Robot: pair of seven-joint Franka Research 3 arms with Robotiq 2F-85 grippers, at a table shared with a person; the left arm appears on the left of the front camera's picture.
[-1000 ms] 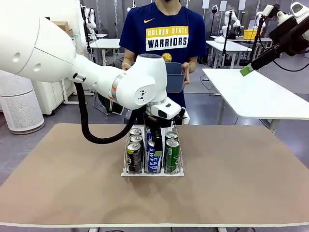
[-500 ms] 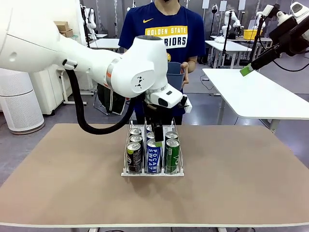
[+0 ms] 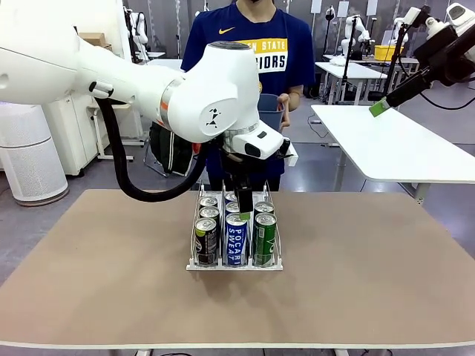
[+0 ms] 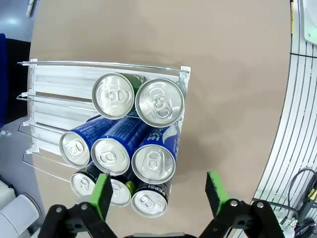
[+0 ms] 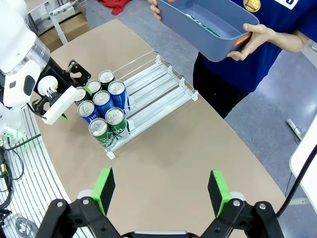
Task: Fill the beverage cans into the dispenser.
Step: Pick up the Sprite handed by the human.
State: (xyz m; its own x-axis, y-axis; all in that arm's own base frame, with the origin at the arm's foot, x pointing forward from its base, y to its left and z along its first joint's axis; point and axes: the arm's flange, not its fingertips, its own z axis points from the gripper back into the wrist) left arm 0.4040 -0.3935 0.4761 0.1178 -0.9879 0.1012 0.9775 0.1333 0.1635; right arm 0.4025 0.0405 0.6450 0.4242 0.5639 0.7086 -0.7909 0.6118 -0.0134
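tabletop (image 4: 223, 49) carries the dispenser (image 4: 64, 75) with 8 cans (image 4: 153, 161), countable under spread left fingers (image 4: 102, 196); right fingers (image 5: 105, 184) spread too.

blue cans (image 4: 121, 135), grn can (image 3: 264, 239), tan table (image 3: 371, 259)

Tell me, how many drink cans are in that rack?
8: three dark cans in the left lane, three blue cans in the middle, two green cans in the right. None look hidden.

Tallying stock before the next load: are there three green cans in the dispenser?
No: the right wrist view shows two green cans in one outer lane of the dispenser, beside three blue cans.
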